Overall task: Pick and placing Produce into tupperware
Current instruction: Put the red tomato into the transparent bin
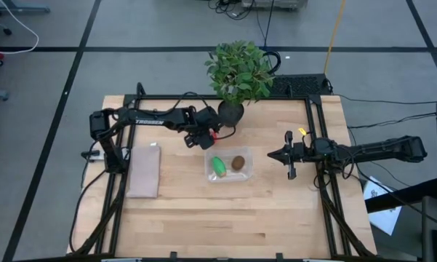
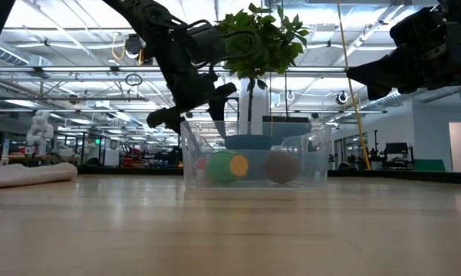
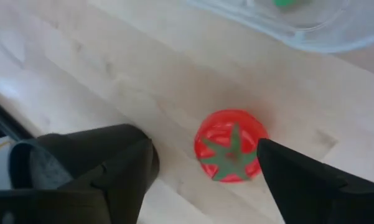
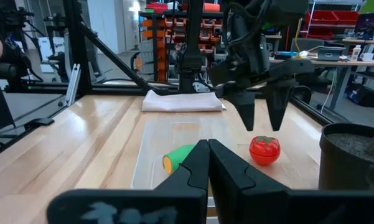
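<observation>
The clear tupperware (image 1: 229, 167) sits mid-table and holds the green oblong piece (image 1: 218, 167) and the brown kiwi (image 1: 238, 162). The red tomato (image 1: 215, 135) rests on the wood just beyond the container's far-left corner, near the plant pot. My left gripper (image 1: 204, 138) hangs over it, open, fingers pointing down. In the left wrist view the tomato (image 3: 230, 146) lies between the two fingers of that gripper (image 3: 205, 149). The right wrist view shows its tips (image 4: 261, 124) just above the tomato (image 4: 264, 150), apart from it. My right gripper (image 4: 208, 144) is shut and waits right of the container (image 1: 286, 155).
A leafy potted plant (image 1: 238, 73) stands at the far edge, its dark pot (image 1: 230, 113) close behind the tomato and my left gripper. A pale flat slab (image 1: 144, 171) lies near the left edge. Bare wood stretches across the table's near half.
</observation>
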